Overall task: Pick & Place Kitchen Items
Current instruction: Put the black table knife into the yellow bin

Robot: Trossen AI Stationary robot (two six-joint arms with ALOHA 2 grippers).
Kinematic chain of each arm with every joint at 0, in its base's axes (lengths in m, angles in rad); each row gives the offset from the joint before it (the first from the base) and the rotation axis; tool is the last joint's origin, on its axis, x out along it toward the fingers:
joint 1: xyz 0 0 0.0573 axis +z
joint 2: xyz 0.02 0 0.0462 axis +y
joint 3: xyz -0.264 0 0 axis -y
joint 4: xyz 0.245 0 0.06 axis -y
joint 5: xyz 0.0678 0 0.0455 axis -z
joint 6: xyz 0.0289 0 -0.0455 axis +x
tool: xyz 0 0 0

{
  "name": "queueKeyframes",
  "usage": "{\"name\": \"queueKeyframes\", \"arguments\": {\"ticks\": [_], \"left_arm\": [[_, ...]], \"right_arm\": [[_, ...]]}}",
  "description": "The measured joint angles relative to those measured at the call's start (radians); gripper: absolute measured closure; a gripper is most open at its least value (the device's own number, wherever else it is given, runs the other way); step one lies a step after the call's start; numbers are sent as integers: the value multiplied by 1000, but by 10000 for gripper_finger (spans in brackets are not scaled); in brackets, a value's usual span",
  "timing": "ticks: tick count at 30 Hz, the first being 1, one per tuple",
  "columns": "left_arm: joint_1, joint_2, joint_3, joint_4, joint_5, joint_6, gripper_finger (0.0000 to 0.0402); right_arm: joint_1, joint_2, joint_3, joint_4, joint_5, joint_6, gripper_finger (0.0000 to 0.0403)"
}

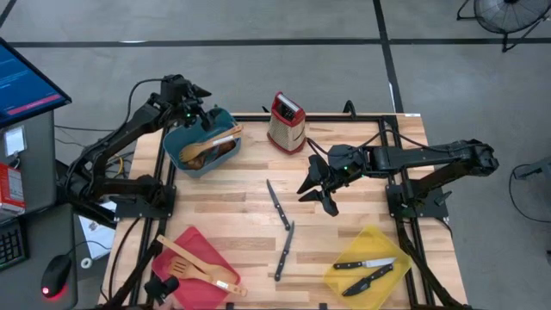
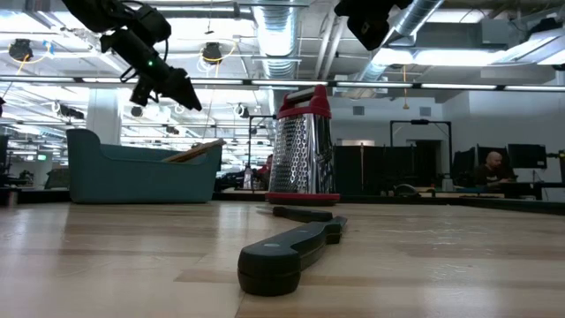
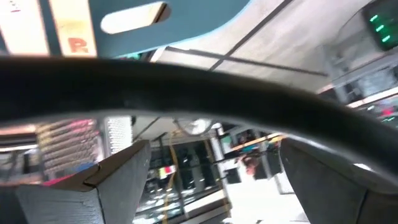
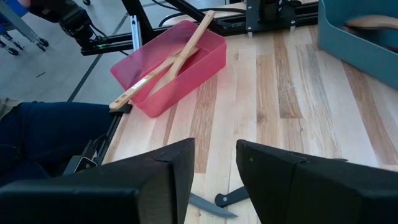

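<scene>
Writing: blurred "R", perhaps | left pincer (image 1: pixel 209 120) wide, empty | right pincer (image 1: pixel 318 195) narrow, empty

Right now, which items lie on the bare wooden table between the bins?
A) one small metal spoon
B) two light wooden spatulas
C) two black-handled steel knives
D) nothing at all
C: two black-handled steel knives lie on the bare wooden table, near its middle, in front of the red-topped steel box grater.

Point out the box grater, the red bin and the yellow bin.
box grater (image 1: pixel 287 123), high view, on its steel side below the red top.
red bin (image 4: pixel 186 68), right wrist view, on its long side wall.
yellow bin (image 1: pixel 343 257), high view, on its left rim.
</scene>
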Motion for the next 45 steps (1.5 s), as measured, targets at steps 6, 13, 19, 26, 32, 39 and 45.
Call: {"name": "queueKeyframes", "arguments": {"ticks": [6,13,19,26,32,39,45], "left_arm": [[-8,-19,0,50,130,19,60],[-73,-68,0,90,182,151,60],[-145,-110,0,89,181,568,60],[-222,-169,0,91,181,1285,60],[-283,-195,0,100,180,1727,60],[-280,-194,0,122,119,1944,60],[-281,-194,0,182,55,1952,60]], "right_arm": [[0,0,0,0,0,0,274],[0,0,0,1,0,0,274],[0,0,0,1,0,0,274],[0,0,0,2,0,0,274],[0,0,0,8,0,0,274],[0,0,0,8,0,0,274],[0,0,0,8,0,0,274]]}}
